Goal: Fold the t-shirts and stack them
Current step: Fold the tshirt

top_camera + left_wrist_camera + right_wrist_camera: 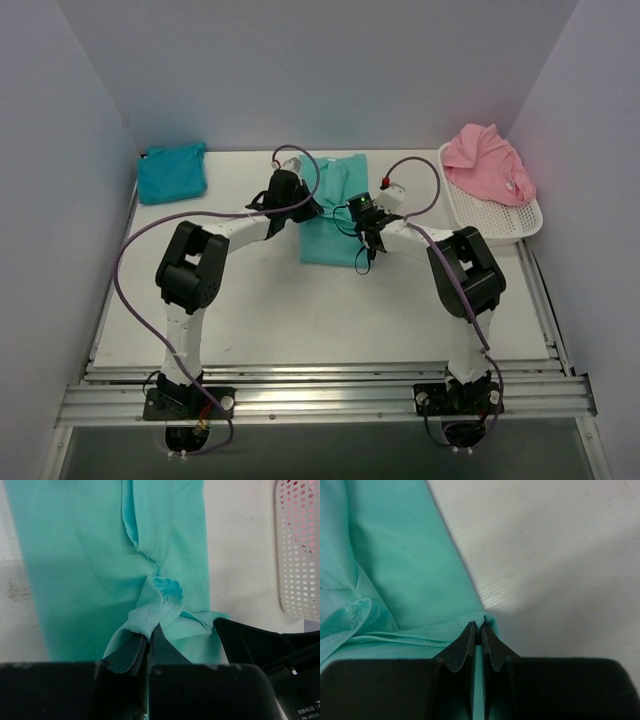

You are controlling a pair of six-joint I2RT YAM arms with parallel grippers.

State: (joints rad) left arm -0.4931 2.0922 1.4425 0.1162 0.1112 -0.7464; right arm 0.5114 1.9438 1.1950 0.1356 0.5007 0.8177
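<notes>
The sea-green t-shirt [332, 215] lies partly folded in a long strip at the table's middle back. My left gripper [300, 205] is shut on a bunched fold of it [150, 612] at its left side. My right gripper [362, 232] is shut on the shirt's hem corner [481, 622] at its right side. The darker turquoise-blue t-shirt [172, 172] lies folded at the back left. The pink t-shirt [487, 165] lies crumpled in the white mesh basket [500, 218] at the back right.
The basket's mesh wall [300, 555] shows at the right of the left wrist view. Bare white table [300, 310] lies in front of the green shirt. Grey walls close in the back and both sides. Purple cables arc over both arms.
</notes>
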